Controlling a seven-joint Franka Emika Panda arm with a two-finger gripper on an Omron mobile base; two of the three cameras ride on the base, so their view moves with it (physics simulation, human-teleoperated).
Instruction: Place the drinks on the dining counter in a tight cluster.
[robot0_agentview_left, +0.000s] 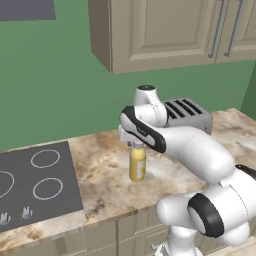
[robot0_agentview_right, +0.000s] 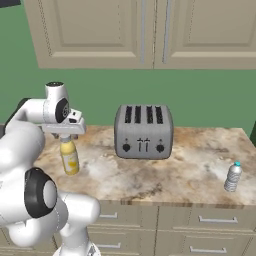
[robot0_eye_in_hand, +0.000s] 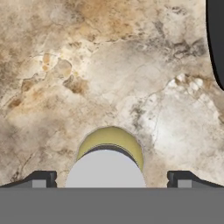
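Observation:
The yellow bottle (robot0_agentview_left: 137, 167) (robot0_agentview_right: 70, 159) with its grey cap stands upright on the marbled counter (robot0_agentview_left: 100, 175) that carries the toaster. My gripper (robot0_agentview_left: 136, 142) (robot0_agentview_right: 65, 136) (robot0_eye_in_hand: 111, 178) points straight down over it and is open. Its fingertips (robot0_eye_in_hand: 41, 178) sit wide apart on either side of the cap, not touching it. The small clear water bottle (robot0_agentview_right: 233, 176) stands far to the right near the counter's front edge. The wine bottle and the dining counter are out of view.
A silver toaster (robot0_agentview_left: 187, 114) (robot0_agentview_right: 144, 131) stands behind and right of the yellow bottle. A dark cooktop (robot0_agentview_left: 35, 185) lies in the counter at the left. Beige wall cabinets (robot0_agentview_left: 165, 30) hang overhead. Drawers run below the counter's front edge (robot0_agentview_right: 200, 220).

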